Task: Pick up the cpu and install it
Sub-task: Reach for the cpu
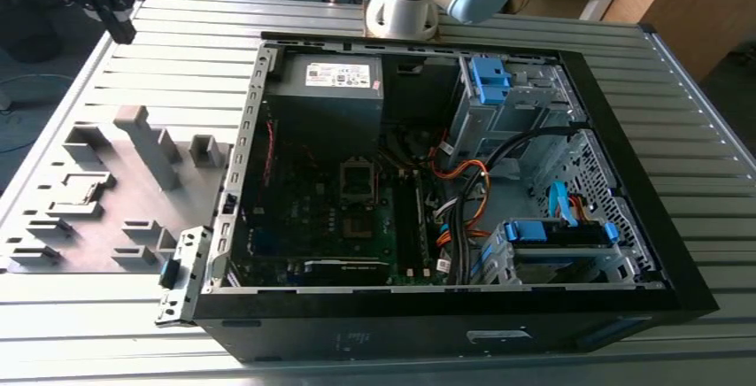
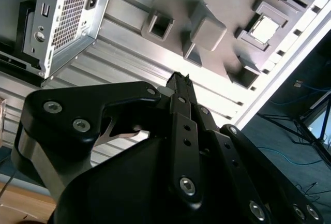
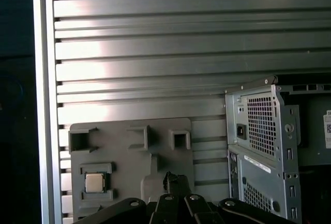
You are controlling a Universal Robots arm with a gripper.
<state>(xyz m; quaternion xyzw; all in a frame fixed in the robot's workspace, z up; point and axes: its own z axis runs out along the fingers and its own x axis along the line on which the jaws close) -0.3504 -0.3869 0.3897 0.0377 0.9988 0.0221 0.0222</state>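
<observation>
The cpu [image 1: 81, 193] is a small silver-topped square chip lying flat in a recess of the grey fixture plate [image 1: 119, 218], on the exterior view's left. It also shows in both wrist views: the cpu [image 2: 265, 29] and the cpu [image 3: 95, 182]. My black gripper [image 1: 120, 30] hangs high above the table's far left corner, well away from the chip. Its fingers meet in one narrow tip, so the gripper [image 2: 179, 79] is shut with nothing in it; the same tip of the gripper [image 3: 176, 178] rises beside the plate. The dark socket [image 1: 358, 178] sits mid-motherboard in the open case.
The open black computer case [image 1: 661, 253] lies on the slatted metal table [image 1: 177, 32], with a power-supply box [image 1: 339, 81], blue drive brackets [image 1: 487, 72] and orange cables [image 1: 455, 218] inside. Upright posts [image 1: 148, 142] rise from the fixture plate. The arm's base [image 1: 402, 5] stands behind the case.
</observation>
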